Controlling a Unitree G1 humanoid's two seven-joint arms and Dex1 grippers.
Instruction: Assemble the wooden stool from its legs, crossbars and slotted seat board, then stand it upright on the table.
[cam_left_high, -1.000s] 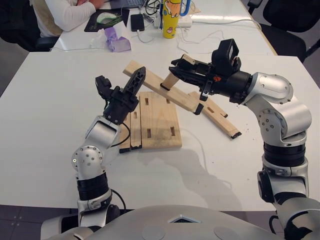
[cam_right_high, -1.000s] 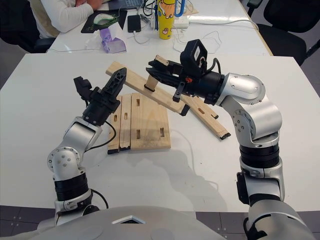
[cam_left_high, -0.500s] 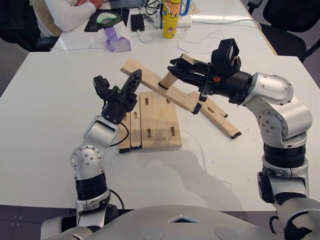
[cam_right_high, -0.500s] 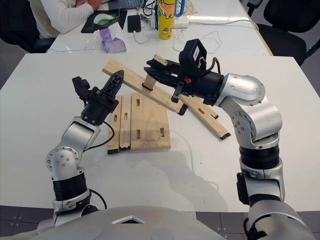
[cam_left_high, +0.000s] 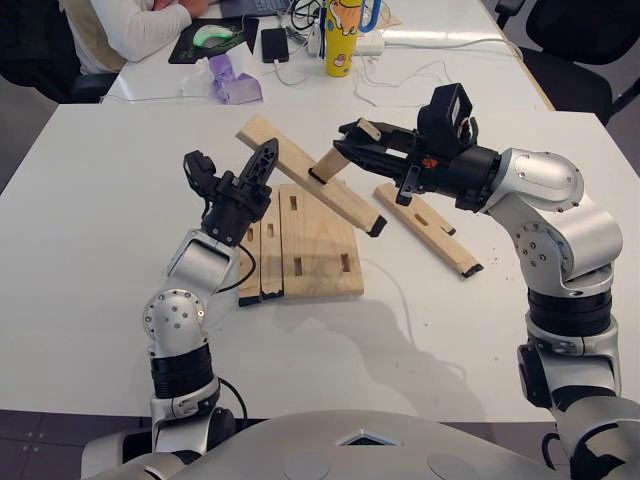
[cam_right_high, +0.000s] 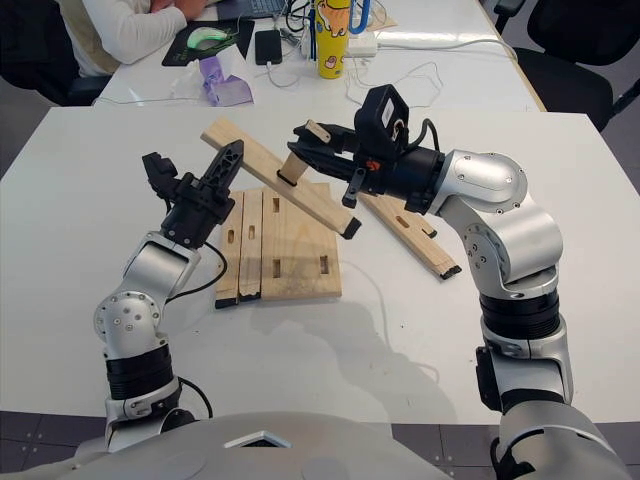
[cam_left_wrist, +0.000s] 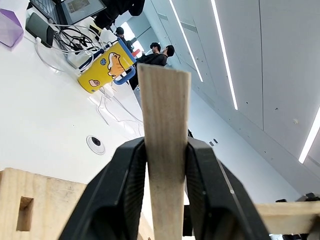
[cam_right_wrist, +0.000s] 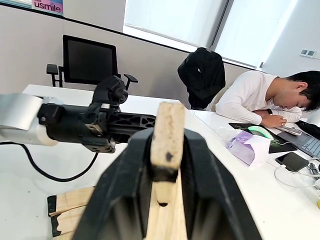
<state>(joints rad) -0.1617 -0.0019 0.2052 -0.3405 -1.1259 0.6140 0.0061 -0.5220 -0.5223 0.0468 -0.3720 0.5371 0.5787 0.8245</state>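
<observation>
My left gripper (cam_left_high: 262, 162) is clamped on the long leg's (cam_left_high: 350, 200) upper end and has drifted slightly left. The leg's lower end has swung clear of the second leg (cam_left_high: 440, 235) and now hangs over the bare table just right of the flat seat board (cam_left_high: 320, 240). My right gripper (cam_left_high: 348, 148) stays pinched on the crossbar (cam_left_high: 330, 160) meeting the leg. Both pieces are airborne; I judge the joint still being worked.

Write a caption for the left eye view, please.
Left gripper clamps a long pale wooden plank; right gripper grips its short crossbar.

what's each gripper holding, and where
Left gripper clamps the long leg near its far end; right gripper clamps the short crossbar near its upper end.
</observation>
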